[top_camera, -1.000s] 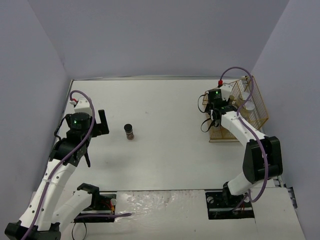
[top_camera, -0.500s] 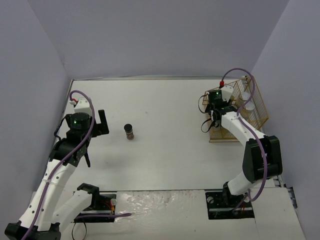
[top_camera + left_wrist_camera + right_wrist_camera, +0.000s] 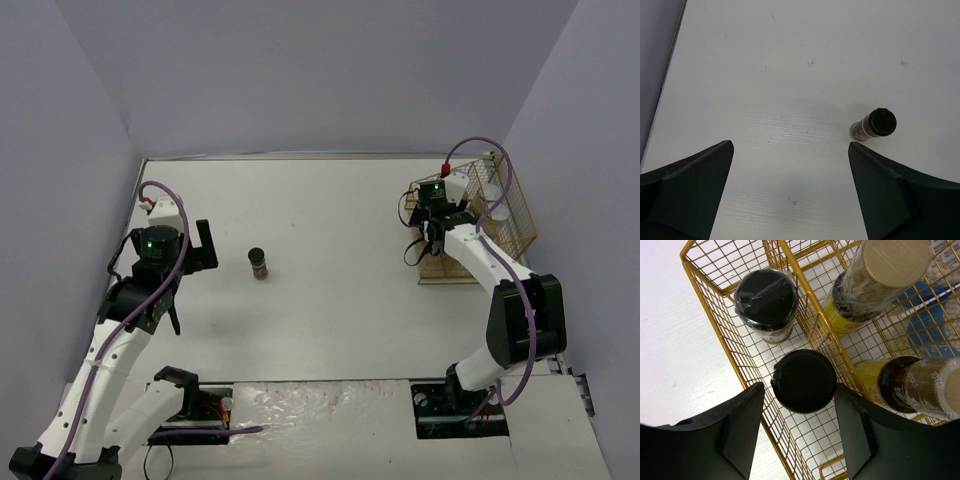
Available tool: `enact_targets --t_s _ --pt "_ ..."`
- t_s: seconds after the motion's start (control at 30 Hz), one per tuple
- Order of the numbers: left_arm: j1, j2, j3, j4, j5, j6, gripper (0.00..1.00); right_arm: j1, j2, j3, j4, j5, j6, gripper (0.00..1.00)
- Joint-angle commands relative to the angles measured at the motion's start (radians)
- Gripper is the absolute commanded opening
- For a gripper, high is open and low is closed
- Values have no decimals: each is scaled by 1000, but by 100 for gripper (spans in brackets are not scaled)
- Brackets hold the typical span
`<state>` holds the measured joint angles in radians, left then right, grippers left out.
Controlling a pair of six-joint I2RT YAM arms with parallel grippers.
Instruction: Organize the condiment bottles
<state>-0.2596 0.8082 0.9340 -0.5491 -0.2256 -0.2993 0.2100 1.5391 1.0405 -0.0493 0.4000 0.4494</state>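
Note:
One short dark black-capped jar [image 3: 259,264] stands alone on the white table; in the left wrist view [image 3: 875,125] it is just beyond my right fingertip. My left gripper [image 3: 790,145] hovers wide open and empty beside it [image 3: 190,275]. My right gripper [image 3: 799,385] is over the gold wire basket [image 3: 715,325], slightly open around a black-capped jar [image 3: 804,381] standing in it, with a gap on the left side. Another black-capped jar [image 3: 766,300], two yellow-filled jars [image 3: 880,275] [image 3: 910,385] and blue-labelled jars [image 3: 935,315] are in the basket.
The basket [image 3: 500,225] sits at the table's right side near the right wall. Grey walls close in the left, back and right. A gold divider wire [image 3: 810,305] separates the basket's compartments.
My right gripper has shifted slightly to the right over the basket. The left arm and the lone jar have not moved.

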Motion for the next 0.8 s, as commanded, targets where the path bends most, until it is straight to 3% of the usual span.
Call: enact_targets --t_s 0.0,0.2,0.4,0.63,0.77 --pt "4 -6 34 40 3 -9 97 3 -66 7 2 -9 17 55" --pt "4 -6 34 40 2 -9 97 22 -158 47 -7 -69 -19 62" --pt "5 -5 34 38 0 -9 97 120 -222 133 -63 -134 -104 77" --pt "6 -1 35 38 -1 -9 97 299 -177 154 21 -482 -328 94" --pt "6 1 35 38 -3 -8 97 410 -94 155 118 -615 -443 97"
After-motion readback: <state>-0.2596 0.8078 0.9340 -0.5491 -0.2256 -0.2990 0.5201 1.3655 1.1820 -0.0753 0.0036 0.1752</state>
